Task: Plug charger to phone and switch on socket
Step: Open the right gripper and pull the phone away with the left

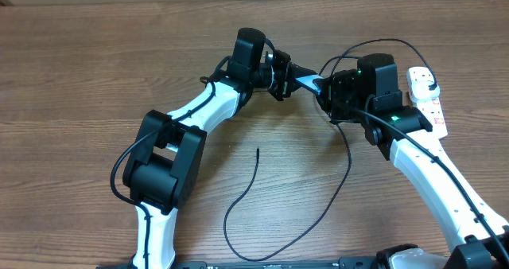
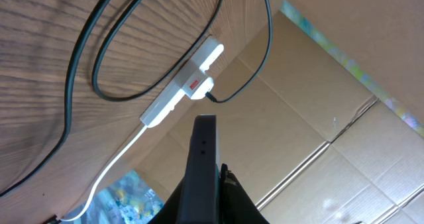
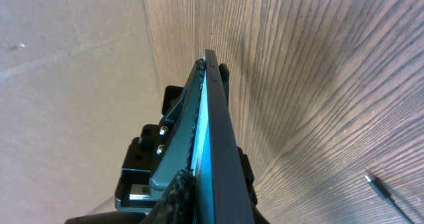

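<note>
The phone (image 1: pixel 306 82) is held in the air, edge-on, between my two grippers; its light-blue screen shows as a thin strip. My left gripper (image 1: pixel 286 76) is shut on one end and my right gripper (image 1: pixel 326 90) on the other. The phone also shows in the left wrist view (image 2: pixel 202 151) and the right wrist view (image 3: pixel 217 118). The charger cable (image 1: pixel 343 177) loops across the table, and its free connector end (image 1: pixel 258 150) lies apart from the phone; it also shows in the right wrist view (image 3: pixel 377 184). The white socket strip (image 1: pixel 425 98) lies at the right with the white plug (image 1: pixel 427 81) in it.
The strip's white cord (image 2: pixel 119 161) runs off toward the table edge. Cardboard walls (image 2: pixel 318 118) stand beyond the table. A black cable loop (image 2: pixel 99 65) lies next to the strip.
</note>
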`<state>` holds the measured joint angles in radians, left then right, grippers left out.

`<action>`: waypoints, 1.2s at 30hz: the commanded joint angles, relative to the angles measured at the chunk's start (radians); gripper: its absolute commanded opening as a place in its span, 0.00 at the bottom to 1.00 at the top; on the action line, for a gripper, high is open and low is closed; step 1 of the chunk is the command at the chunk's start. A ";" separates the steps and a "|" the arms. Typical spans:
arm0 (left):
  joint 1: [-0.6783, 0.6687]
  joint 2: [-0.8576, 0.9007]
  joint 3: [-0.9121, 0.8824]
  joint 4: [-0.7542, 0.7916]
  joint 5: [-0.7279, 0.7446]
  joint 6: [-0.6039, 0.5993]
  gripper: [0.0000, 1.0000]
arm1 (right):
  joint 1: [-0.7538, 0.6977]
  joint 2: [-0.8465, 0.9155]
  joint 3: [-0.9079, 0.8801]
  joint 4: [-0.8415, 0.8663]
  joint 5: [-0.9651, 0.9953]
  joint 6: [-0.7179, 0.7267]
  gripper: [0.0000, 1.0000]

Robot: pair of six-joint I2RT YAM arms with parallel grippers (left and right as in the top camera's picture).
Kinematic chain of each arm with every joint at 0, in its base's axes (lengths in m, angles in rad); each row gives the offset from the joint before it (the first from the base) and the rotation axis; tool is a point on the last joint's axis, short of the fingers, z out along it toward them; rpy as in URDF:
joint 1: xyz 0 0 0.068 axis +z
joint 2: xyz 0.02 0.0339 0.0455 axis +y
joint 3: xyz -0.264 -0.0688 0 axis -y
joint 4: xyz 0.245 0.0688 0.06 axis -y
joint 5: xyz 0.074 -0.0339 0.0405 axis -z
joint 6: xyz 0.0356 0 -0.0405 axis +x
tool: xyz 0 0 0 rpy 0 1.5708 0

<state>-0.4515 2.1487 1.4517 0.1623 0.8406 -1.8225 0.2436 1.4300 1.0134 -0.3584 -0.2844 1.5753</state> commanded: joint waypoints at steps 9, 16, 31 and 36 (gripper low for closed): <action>-0.008 -0.031 0.002 0.000 0.008 0.043 0.04 | 0.011 -0.009 0.021 0.013 -0.019 -0.046 0.41; -0.004 -0.031 0.002 0.000 0.018 0.046 0.04 | 0.011 -0.009 0.021 0.014 -0.031 -0.046 0.89; 0.144 -0.031 0.002 0.000 0.217 0.178 0.04 | -0.031 -0.010 0.021 0.019 -0.214 -0.217 1.00; 0.254 -0.031 0.002 0.000 0.363 0.262 0.04 | -0.085 -0.010 0.021 0.006 -0.340 -0.303 1.00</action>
<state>-0.2760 2.1487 1.4517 0.1570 1.0351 -1.6615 0.1921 1.4300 1.0138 -0.3523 -0.5014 1.3735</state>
